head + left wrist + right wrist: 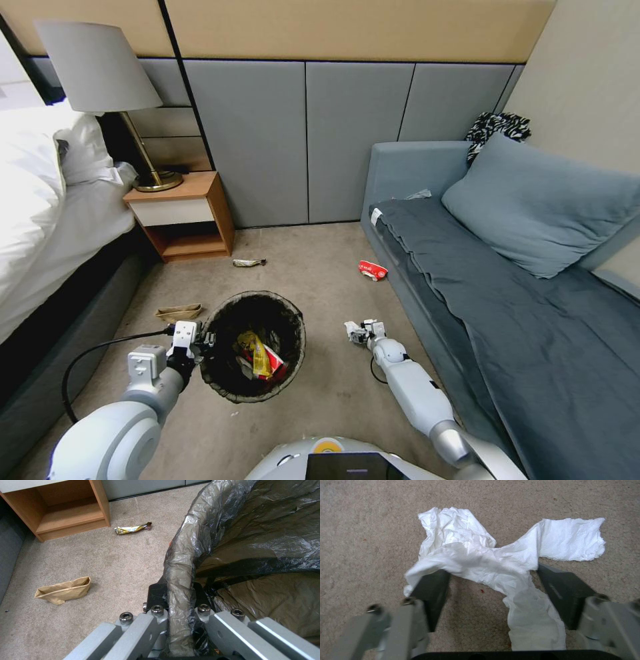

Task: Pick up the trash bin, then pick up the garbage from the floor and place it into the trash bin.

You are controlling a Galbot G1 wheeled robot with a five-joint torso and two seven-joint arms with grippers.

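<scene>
Trash bin [253, 347] with its dark liner is held up off the floor [313, 267] between the two arms, and the left gripper [197, 345] has its fingers clamped on the rim nearest it; from the head I see a yellow wrapper and red packets [261, 357] lying inside; the left wrist view shows the pinch itself, the liner-wrapped rim [178, 580] running straight between the closed fingers [156, 597]; out past those fingertips on the carpet lie a crumpled brown paper bag [65, 590] and, farther on, a twisted yellow wrapper [131, 528] near the wooden nightstand [63, 510]. The right gripper [360, 329] is down near the floor beside the sofa [480, 280], well apart from the bin; from the head the paper beneath it is hard to make out; the right wrist view shows it plainly: a crumpled white tissue [493, 562] spread on the carpet, its middle lying between the dark fingers [431, 592], which stand wide apart on either side of it, with one loose end reaching beyond the fingertips and another trailing back toward the palm; a red-and-white packet [372, 269] lies farther ahead of that gripper, close to the sofa's base.
</scene>
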